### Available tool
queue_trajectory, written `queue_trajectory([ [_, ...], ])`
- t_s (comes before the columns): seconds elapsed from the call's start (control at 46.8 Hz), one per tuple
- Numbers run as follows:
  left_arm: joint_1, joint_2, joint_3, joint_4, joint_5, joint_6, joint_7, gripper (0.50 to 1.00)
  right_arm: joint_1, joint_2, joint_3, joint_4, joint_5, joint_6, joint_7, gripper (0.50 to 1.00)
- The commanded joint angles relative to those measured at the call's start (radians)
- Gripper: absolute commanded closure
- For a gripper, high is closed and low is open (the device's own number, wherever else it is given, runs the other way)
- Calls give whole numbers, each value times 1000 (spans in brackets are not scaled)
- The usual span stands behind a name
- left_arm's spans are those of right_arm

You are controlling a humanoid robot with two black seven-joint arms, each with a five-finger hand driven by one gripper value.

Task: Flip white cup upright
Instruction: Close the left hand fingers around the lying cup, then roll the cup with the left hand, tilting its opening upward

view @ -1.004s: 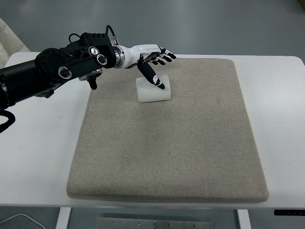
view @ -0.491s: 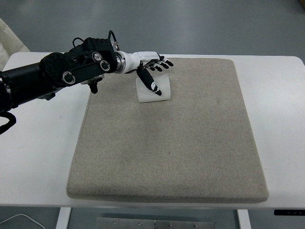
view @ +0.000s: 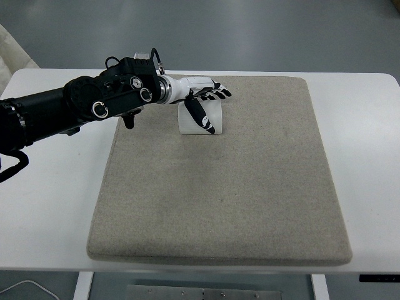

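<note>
top view | steep downward look | robot's side | mat [view: 219, 187] centred

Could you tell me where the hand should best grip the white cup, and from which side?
Probably around the side wall of the cup, coming from above: it lies on the mat, and the left hand already hovers over it, thumb reaching down its front.

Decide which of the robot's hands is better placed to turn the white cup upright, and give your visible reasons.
Left. The left hand is already at the white cup lying on the mat, thumb across it. No right arm is in view.
</note>
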State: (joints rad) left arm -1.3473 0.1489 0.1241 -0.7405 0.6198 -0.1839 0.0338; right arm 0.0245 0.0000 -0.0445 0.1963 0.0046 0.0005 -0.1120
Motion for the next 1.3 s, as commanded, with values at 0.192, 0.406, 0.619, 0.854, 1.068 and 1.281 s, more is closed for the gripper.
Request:
queue_trajectory([
  [0.192, 2, -2, 45, 9, 6, 0, -2, 516, 0, 0, 0, 0, 0, 0, 0, 570],
  [0.406, 7, -2, 49, 9, 35, 0, -2, 521, 0, 0, 0, 0, 0, 1, 0, 570],
  [0.619, 8, -2, 49, 7, 37, 0, -3, 606, 0, 0, 0, 0, 0, 1, 2, 570],
  [0.854, 8, -2, 49, 9, 66, 3, -11, 797, 0, 0, 0, 0, 0, 1, 2, 570],
  [1.068, 7, -2, 46, 9, 69, 18, -21, 1000, 0, 0, 0, 2, 0, 1, 2, 570],
  [1.281, 5, 3, 28, 12, 57, 18, -29, 1000, 0, 0, 0, 2, 0, 1, 2, 570],
])
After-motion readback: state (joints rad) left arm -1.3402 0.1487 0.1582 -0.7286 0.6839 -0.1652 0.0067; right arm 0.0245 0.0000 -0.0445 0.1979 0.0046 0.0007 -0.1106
